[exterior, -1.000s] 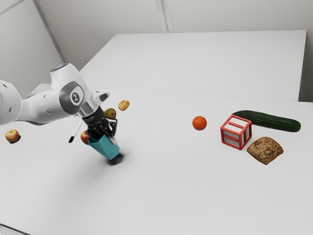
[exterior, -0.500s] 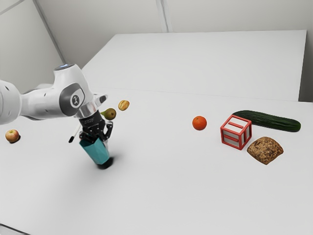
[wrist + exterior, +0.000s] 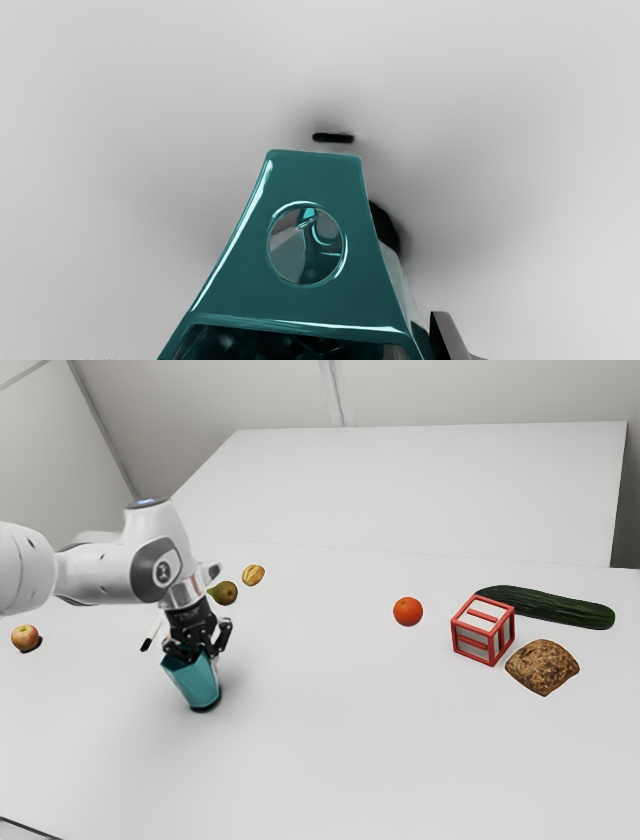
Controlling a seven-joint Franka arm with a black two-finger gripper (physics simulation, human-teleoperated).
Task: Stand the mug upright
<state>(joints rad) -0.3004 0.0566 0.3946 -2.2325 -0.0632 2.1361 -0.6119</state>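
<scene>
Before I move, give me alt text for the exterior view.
A robot arm grips a teal mug by its rim in its claw, the mug nearly upright, base at or just above the white table. Toward the exterior view's right lie an orange, a block, a cucumber and likely bread; an apple sits near the opposite edge.

Exterior view from beside arm point(image 3: 98, 572), down over table point(image 3: 400, 730); wrist view close, facing down, sharing mug point(image 3: 312, 175)
</scene>
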